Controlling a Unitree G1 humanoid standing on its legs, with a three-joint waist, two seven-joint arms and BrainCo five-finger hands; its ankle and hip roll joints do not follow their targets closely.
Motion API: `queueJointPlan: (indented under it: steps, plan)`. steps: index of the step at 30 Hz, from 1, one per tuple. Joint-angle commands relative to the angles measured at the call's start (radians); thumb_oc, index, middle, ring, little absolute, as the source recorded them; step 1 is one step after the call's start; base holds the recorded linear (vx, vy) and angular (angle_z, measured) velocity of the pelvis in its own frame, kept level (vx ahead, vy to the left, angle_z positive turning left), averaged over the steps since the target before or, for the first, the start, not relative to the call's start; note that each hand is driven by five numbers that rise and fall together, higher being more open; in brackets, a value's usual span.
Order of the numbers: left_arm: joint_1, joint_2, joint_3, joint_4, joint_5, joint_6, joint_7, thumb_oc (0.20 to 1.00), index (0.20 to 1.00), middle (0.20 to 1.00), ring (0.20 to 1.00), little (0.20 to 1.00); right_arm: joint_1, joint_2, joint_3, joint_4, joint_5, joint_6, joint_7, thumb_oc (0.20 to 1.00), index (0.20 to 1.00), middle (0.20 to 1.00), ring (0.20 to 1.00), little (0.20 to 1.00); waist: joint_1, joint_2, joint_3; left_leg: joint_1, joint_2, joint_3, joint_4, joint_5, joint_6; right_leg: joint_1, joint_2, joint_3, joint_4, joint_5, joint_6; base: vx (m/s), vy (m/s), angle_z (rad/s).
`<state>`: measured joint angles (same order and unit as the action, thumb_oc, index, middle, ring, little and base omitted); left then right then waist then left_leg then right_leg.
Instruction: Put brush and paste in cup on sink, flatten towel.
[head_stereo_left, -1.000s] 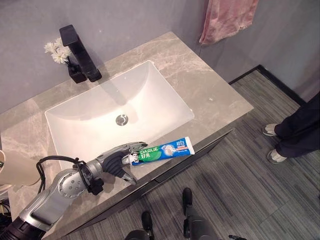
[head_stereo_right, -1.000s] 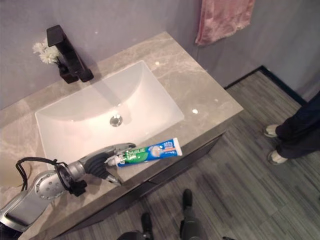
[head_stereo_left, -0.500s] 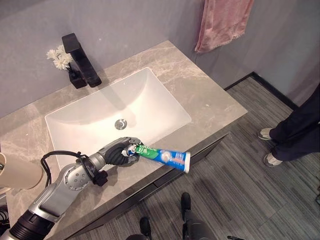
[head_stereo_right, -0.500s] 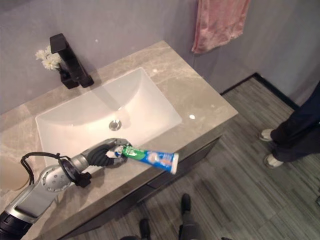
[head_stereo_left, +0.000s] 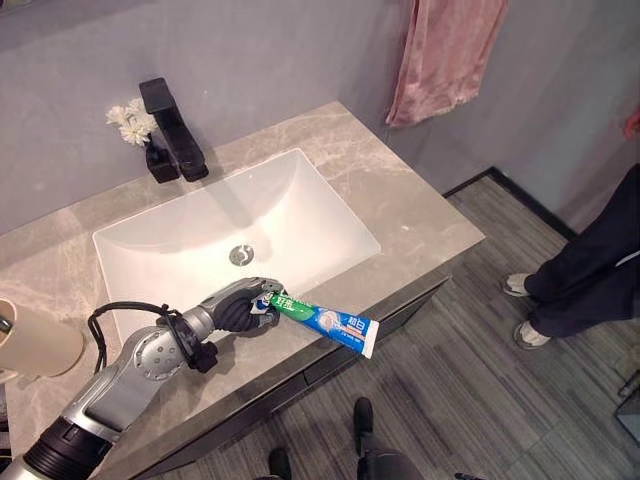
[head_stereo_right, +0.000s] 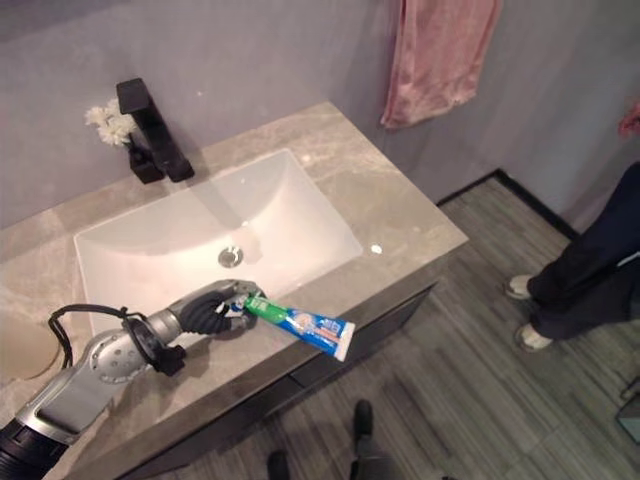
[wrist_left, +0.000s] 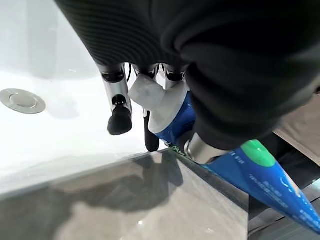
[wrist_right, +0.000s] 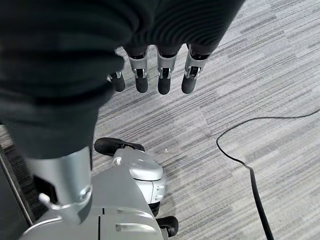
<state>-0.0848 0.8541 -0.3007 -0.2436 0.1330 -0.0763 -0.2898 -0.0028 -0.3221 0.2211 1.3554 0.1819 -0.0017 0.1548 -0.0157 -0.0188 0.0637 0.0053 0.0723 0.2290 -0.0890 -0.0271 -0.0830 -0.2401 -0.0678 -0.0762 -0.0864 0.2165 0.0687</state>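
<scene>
Grey marble counter (head_stereo_left: 420, 205) around white sink (head_stereo_left: 300, 215). Cup (head_stereo_left: 40, 340) far left of sink. Left hand (head_stereo_left: 235, 305) clamped on toothpaste (head_stereo_left: 325, 320), still at the sink's front rim, tail hanging past the edge; cup next. Right hand (wrist_right: 150, 75) relaxed, idle.

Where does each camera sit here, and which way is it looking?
Left eye view: on the head, looking down at the sink; left hand holds the toothpaste.
Right eye view: beside it, same scene; both share the pink towel and a person's legs.
Left wrist view: along the left hand's fingers, curled round the toothpaste over the basin.
Right wrist view: along the right hand, facing the floor.
</scene>
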Motion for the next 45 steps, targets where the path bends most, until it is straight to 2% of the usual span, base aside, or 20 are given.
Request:
queueJointPlan:
  steps: [1,8,16,18,19,27,33,36,37,39,41,45]
  plan:
    - [0.011,0.006,-0.053,-0.089,-0.007,-0.06,-0.005,0.2,0.2,0.2,0.2,0.2,0.01,0.028,0.002,0.016,0.023,0.002,-0.006,1.0,1.0,1.0,1.0,1.0,-0.004,-0.007,-0.005,-0.113,0.084,-0.105,0.002,0.031,-0.016,0.109,-0.041,0.01,0.0,-0.166,0.071,0.04,0.007,0.1]
    - [-0.034,-0.062,-0.072,-0.073,-0.032,-0.056,0.009,0.2,0.2,0.2,0.2,0.2,0.029,0.068,-0.016,0.04,0.05,0.009,-0.004,1.0,1.0,1.0,1.0,1.0,-0.006,-0.05,-0.06,-0.067,0.09,-0.121,0.002,0.014,-0.016,0.169,-0.043,-0.015,0.0,-0.177,0.076,0.04,0.051,0.08]
    - [-0.075,-0.146,-0.092,-0.039,-0.128,-0.04,0.048,0.2,0.2,0.2,0.2,0.2,0.038,0.083,-0.047,0.071,0.091,0.012,-0.011,1.0,1.0,1.0,1.0,1.0,-0.011,-0.081,-0.095,-0.029,0.091,-0.124,0.002,0.002,-0.015,0.21,-0.045,-0.027,0.002,-0.181,0.08,0.02,0.048,0.01]
    - [-0.123,-0.214,-0.046,-0.045,-0.232,-0.031,0.119,0.2,0.2,0.2,0.2,0.2,0.038,0.071,-0.098,0.075,0.161,-0.002,-0.035,1.0,1.0,1.0,1.0,1.0,-0.021,-0.092,-0.114,-0.018,0.093,-0.123,0.002,0.001,-0.014,0.224,-0.046,-0.029,0.005,-0.18,0.083,0.02,0.088,0.04]
    - [-0.207,-0.256,-0.002,-0.014,-0.267,-0.031,0.205,0.2,0.2,0.2,0.2,0.2,0.028,0.046,-0.14,0.077,0.211,-0.008,-0.048,1.0,1.0,1.0,1.0,1.0,-0.032,-0.088,-0.128,-0.008,0.093,-0.12,0.002,0.0,-0.015,0.234,-0.046,-0.029,0.006,-0.18,0.085,0.01,0.087,0.06]
    - [-0.257,-0.259,0.16,-0.031,-0.229,-0.066,0.331,0.2,0.2,0.2,0.2,0.2,-0.023,-0.057,-0.285,-0.004,0.326,-0.068,-0.119,1.0,1.0,1.0,1.0,1.0,-0.039,-0.068,-0.151,0.001,0.1,-0.113,0.002,0.0,-0.021,0.24,-0.044,-0.023,0.004,-0.183,0.086,0.01,0.023,0.0]
    - [-0.191,-0.246,0.296,-0.059,-0.173,-0.097,0.386,0.2,0.2,0.2,0.2,0.2,-0.043,-0.198,-0.372,-0.394,0.224,-0.14,-0.238,1.0,1.0,1.0,1.0,1.0,-0.042,-0.051,-0.162,0.011,0.103,-0.107,0.002,0.001,-0.021,0.243,-0.042,-0.018,0.004,-0.189,0.086,0.0,0.013,-0.09]
    - [-0.165,-0.243,0.337,-0.065,-0.153,-0.104,0.396,0.2,0.2,0.2,0.2,0.2,-0.054,-0.254,-0.427,-0.635,0.146,-0.163,-0.291,1.0,1.0,1.0,1.0,1.0,-0.041,-0.043,-0.165,0.015,0.102,-0.107,0.002,-0.002,-0.019,0.247,-0.042,-0.017,0.004,-0.191,0.084,0.0,0.0,0.0]
    - [-0.164,-0.239,0.351,-0.068,-0.143,-0.105,0.403,0.2,0.2,0.2,0.2,0.2,-0.09,-0.291,-0.442,-0.77,0.104,-0.182,-0.301,1.0,1.0,1.0,1.0,1.0,-0.036,-0.042,-0.168,0.016,0.1,-0.109,0.002,-0.002,-0.016,0.248,-0.042,-0.018,0.003,-0.193,0.081,0.0,0.0,0.0]
    - [-0.163,-0.237,0.36,-0.07,-0.134,-0.107,0.405,0.2,0.2,0.2,0.2,0.2,-0.117,-0.304,-0.445,-0.856,0.11,-0.195,-0.287,1.0,1.0,1.0,1.0,1.0,-0.031,-0.043,-0.17,0.016,0.098,-0.112,0.002,-0.002,-0.015,0.25,-0.042,-0.019,0.003,-0.195,0.079,0.0,0.0,0.0]
    - [-0.16,-0.234,0.368,-0.08,-0.132,-0.109,0.4,0.2,0.2,0.2,0.2,0.2,-0.174,-0.329,-0.408,-1.035,0.107,-0.206,-0.221,1.0,1.0,1.0,1.0,1.0,-0.018,-0.047,-0.173,0.015,0.096,-0.114,0.002,-0.001,-0.013,0.252,-0.044,-0.019,0.002,-0.196,0.076,0.0,0.0,0.0]
    - [-0.172,-0.231,0.356,-0.078,-0.137,-0.111,0.398,0.2,0.2,0.2,0.2,0.2,-0.259,-0.325,-0.329,-1.101,0.176,-0.202,-0.162,1.0,1.0,1.0,1.0,1.0,-0.005,-0.05,-0.173,0.014,0.093,-0.114,0.002,0.001,-0.012,0.252,-0.045,-0.023,0.002,-0.196,0.073,0.0,0.0,0.0]
